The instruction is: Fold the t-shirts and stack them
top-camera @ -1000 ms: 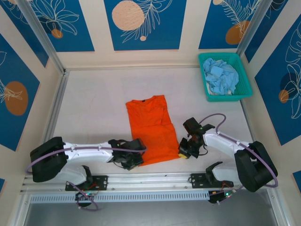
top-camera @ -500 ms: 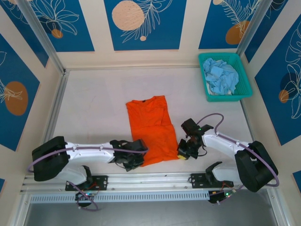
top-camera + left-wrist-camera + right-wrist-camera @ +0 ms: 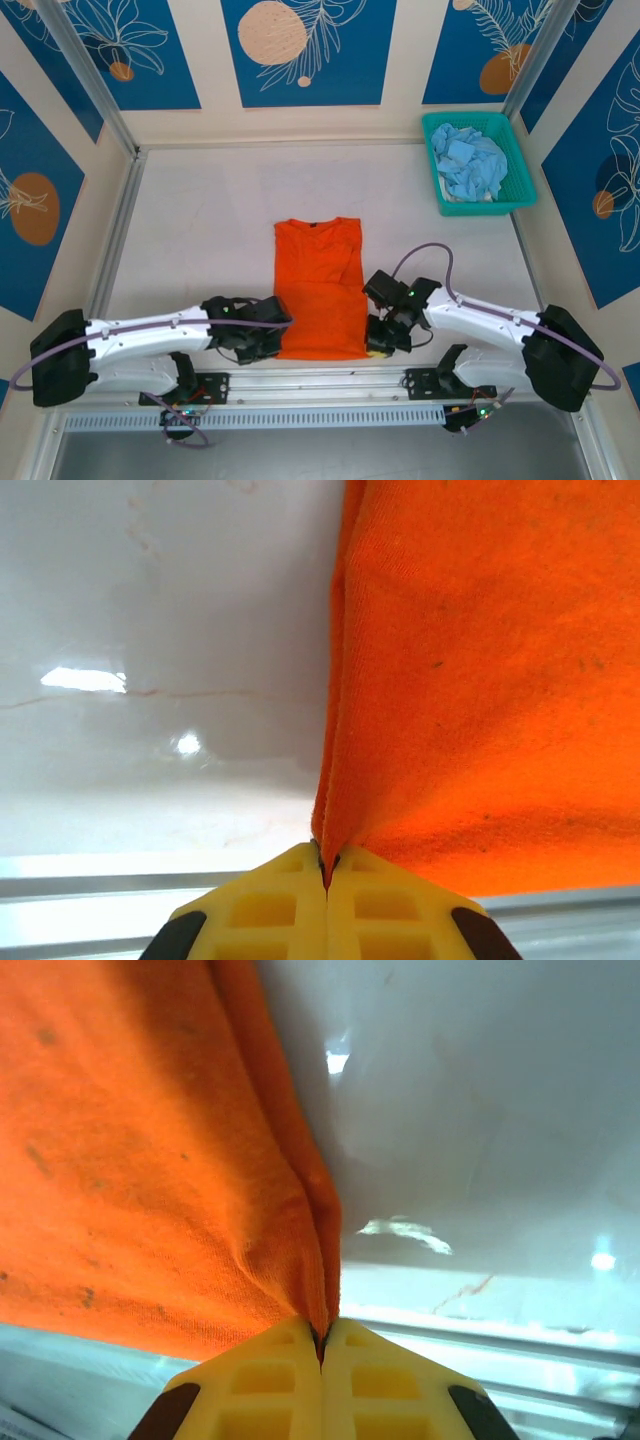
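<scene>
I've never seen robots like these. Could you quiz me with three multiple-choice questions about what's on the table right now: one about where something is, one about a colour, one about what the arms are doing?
1. Where on the table does the teal basket stand?
A. near left corner
B. far right corner
C. dead centre

2. The t-shirts heaped in the basket are:
A. pale blue
B. red
C. black

3. The left tool and right tool are:
A. wide open above the cloth
B. lifting the basket
C. shut on the near corners of the orange t-shirt

Answers:
1 B, the overhead view shows the basket against the back wall on the right.
2 A, the crumpled cloth inside is sky blue.
3 C, each wrist view shows yellow fingers pinched together with orange cloth between them.
</scene>
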Robot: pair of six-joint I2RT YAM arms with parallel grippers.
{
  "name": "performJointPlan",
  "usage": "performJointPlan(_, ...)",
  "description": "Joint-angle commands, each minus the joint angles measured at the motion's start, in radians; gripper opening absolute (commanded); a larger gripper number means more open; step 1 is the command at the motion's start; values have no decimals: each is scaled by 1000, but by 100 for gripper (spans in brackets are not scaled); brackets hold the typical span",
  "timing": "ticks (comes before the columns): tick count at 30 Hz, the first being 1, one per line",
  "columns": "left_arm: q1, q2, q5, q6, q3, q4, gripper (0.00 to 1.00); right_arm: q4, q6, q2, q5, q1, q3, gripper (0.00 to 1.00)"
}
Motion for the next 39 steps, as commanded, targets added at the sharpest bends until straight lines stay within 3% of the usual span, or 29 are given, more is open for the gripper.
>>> performJointPlan(1,6,-62,15,-12,-9,-190,0,-108,120,-46,14,70,10,0)
performJointPlan(5,8,-166,39,-11,20,-210,0,-158,194,-109,42,131,53,0)
performJointPlan(12,54,-244,31,28,160,-316,0,-261,231,-157,120,144,214,0)
performJointPlan(18,301,-250,113,193,267,-314,0,-308,222,-111,179,94,351,0)
performJointPlan(22,462,-157,216,315,347,-249,0,-306,195,-49,190,19,436,0)
performJointPlan(30,644,113,324,485,590,-201,0,-303,65,122,140,-213,644,0)
performJointPlan(37,793,409,383,536,772,-151,0,-281,-93,422,-2,-450,825,0)
performJointPlan(39,823,515,387,542,838,-140,5,-274,-119,519,-6,-492,885,0)
